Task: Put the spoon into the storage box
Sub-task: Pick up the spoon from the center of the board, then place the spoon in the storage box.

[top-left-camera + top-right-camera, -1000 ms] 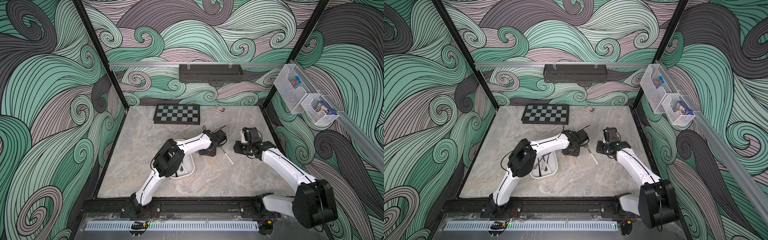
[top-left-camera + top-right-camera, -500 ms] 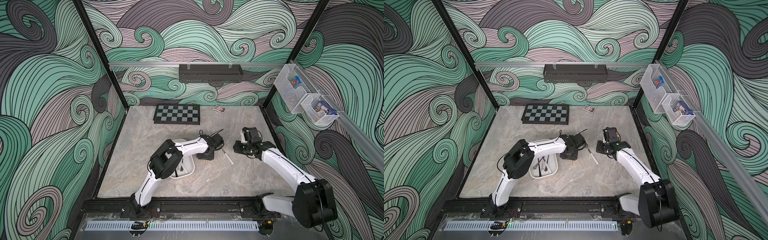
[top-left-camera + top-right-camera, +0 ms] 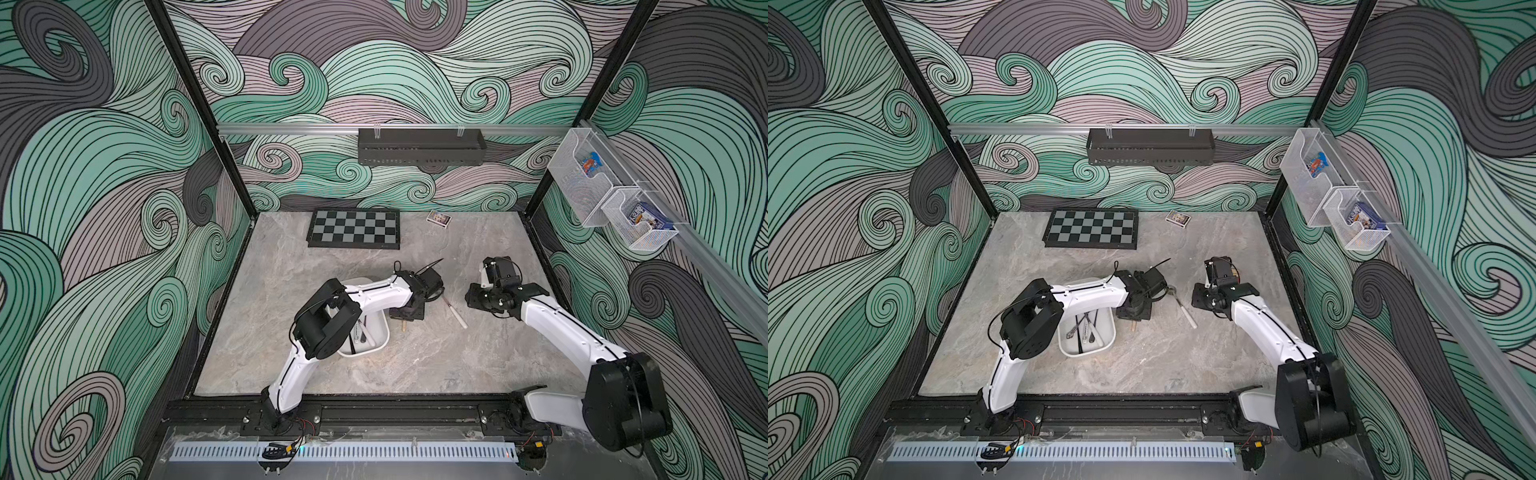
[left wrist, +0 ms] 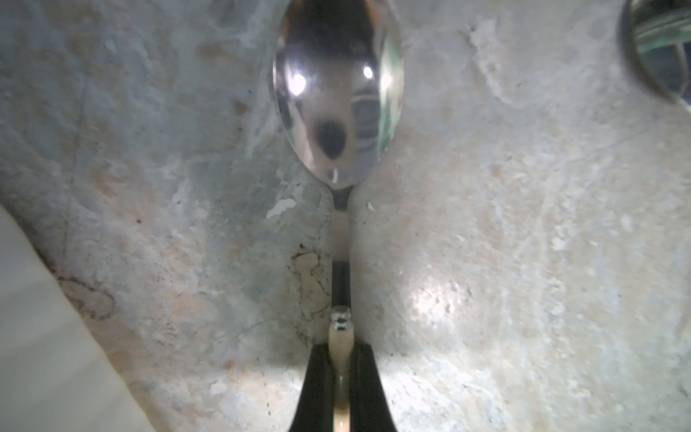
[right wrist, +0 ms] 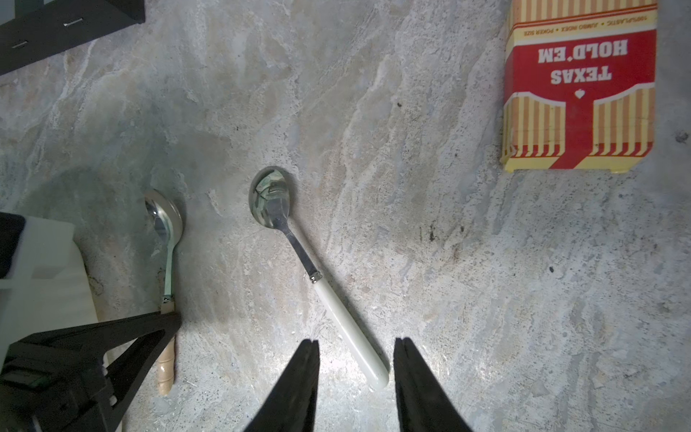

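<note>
A tan-handled spoon [image 4: 338,93] lies flat on the marble table. My left gripper [image 4: 340,359] is shut on its handle, just behind the metal collar. Both top views show this gripper [image 3: 407,316] [image 3: 1133,313] low over the table, with the handle's end [image 3: 403,328] poking out. The white storage box [image 3: 384,338] [image 3: 1088,352] stands just left of it and holds several utensils. A second, white-handled spoon [image 5: 325,284] [image 3: 455,313] lies to the right. My right gripper [image 5: 357,344] [image 3: 478,299] hovers open above that spoon's handle end, touching nothing.
A chessboard [image 3: 353,228] lies at the back of the table, and a red card box [image 5: 579,86] [image 3: 439,218] to its right. A black perforated tray [image 3: 419,147] hangs on the back wall. White wire baskets [image 3: 582,183] hang on the right wall.
My left gripper has drawn back toward the box, come down and shut on the tan spoon's handle. The right arm has stayed still.
</note>
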### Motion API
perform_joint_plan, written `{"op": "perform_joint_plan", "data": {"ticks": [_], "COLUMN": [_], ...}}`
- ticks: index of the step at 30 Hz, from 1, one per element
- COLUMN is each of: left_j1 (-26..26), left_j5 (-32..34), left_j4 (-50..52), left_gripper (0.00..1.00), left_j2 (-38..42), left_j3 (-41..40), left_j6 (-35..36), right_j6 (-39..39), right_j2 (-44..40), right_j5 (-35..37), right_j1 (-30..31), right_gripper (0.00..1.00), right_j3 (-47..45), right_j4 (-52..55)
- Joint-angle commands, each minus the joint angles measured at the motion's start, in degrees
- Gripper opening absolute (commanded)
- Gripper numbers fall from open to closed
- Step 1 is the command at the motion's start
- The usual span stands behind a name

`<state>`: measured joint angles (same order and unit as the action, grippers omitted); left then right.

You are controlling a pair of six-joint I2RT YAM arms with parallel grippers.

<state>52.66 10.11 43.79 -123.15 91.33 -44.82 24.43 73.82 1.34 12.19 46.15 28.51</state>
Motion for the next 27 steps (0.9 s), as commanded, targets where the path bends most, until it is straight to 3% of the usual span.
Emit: {"op": "perform_joint_plan", "data": {"ticks": [1,10,15,20,27], "left_j1": [-0.2,-0.1,-1.0,-4.3,-11.8], "left_j5": [-1.7,2.1,5.5,7.2,4.3], "left_j4": [2.1,9.1,12.5,12.4,5.6], "left_gripper": [0.0,0.0,0.0,0.0,0.0], "left_j2": [-2.5,6.4,13.9,24.3,36.4], "left_j3": [0.3,7.1,6.6,-2.7,-21.2], "left_j6": [1.6,4.7,6.2,6.3,5.9], "right_j6": [0.2,0.1,0.2,0.1,-0.2], "right_j2": [-0.1,-0.2,0.2,0.6,1.8], "right_j5": [-0.7,-0.8,-1.2,-1.5,-2.8], "right_j1": [-0.2,-0.3,-0.2,-0.3,-0.2], "right_gripper": [0.38,0.38,0.38,0.38,0.39], "right_j3": [-0.4,-0.4,-0.2,-0.1,0.3], "right_j4": [-0.4,-0.3,-0.4,-0.5,-0.6]}}
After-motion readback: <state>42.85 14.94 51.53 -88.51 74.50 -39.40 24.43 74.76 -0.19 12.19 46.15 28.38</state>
